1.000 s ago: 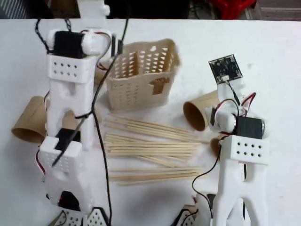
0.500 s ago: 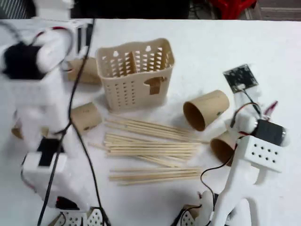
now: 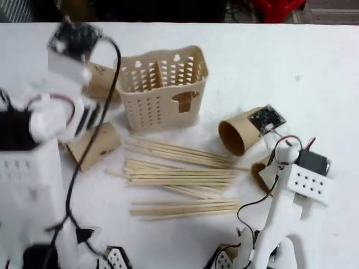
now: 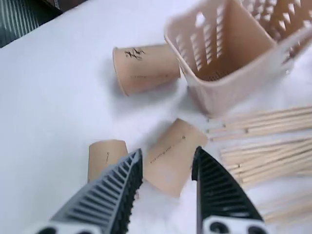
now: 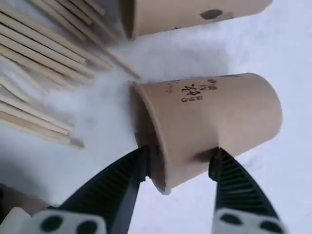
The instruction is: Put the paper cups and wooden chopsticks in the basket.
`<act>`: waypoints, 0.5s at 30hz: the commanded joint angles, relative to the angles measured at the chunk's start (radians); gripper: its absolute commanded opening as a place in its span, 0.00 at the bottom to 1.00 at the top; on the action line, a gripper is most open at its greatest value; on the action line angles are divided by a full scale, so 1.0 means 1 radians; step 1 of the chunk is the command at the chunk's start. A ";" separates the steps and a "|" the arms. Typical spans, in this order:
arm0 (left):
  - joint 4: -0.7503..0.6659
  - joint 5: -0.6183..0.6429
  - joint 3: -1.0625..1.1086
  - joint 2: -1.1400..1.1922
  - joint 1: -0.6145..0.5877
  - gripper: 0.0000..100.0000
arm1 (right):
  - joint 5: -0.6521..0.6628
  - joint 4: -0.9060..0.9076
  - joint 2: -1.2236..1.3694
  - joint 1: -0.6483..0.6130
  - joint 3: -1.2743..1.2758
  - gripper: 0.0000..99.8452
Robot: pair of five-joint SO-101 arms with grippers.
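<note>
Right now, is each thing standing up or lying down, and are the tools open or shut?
Left tool: open.
Right tool: open.
Cup under left tool: on its side.
Cup inside right tool: on its side.
Cup beside basket: on its side.
Cup near chopstick tips: on its side.
Basket: upright, looks empty.
Chopsticks: lying flat, outside the basket.

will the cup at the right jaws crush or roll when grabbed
Likely light and thin-walled: the paper cup could dent at its open rim, where the jaws straddle it. Lying on its side, it may roll if nudged.
</note>
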 commanded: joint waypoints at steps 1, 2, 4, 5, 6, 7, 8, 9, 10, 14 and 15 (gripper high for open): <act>-0.075 -0.069 0.308 -0.249 -0.010 0.18 | -0.044 -0.120 -0.068 -0.012 0.080 0.21; -0.089 -0.080 0.379 -0.289 -0.010 0.18 | -0.051 -0.134 -0.093 -0.015 0.107 0.21; -0.146 -0.087 0.525 -0.348 -0.013 0.18 | -0.048 -0.145 -0.142 -0.027 0.160 0.21; -0.183 -0.086 0.595 -0.371 -0.024 0.18 | -0.046 -0.150 -0.168 -0.030 0.184 0.21; -0.224 -0.083 0.664 -0.389 -0.035 0.18 | -0.052 -0.168 -0.193 -0.028 0.209 0.21; -0.272 -0.080 0.736 -0.404 -0.045 0.18 | -0.052 -0.197 -0.219 -0.027 0.235 0.21; -0.321 -0.068 0.809 -0.423 -0.056 0.18 | -0.054 -0.226 -0.243 -0.019 0.258 0.21; -0.370 -0.058 0.879 -0.435 -0.071 0.18 | -0.054 -0.255 -0.265 -0.005 0.279 0.21; -0.417 -0.051 0.944 -0.446 -0.082 0.18 | -0.054 -0.285 -0.286 0.008 0.298 0.21; -0.572 -0.035 1.155 -0.475 -0.101 0.18 | -0.052 -0.417 -0.331 0.076 0.353 0.20; -0.597 -0.035 1.194 -0.476 -0.102 0.18 | -0.048 -0.443 -0.332 0.090 0.362 0.20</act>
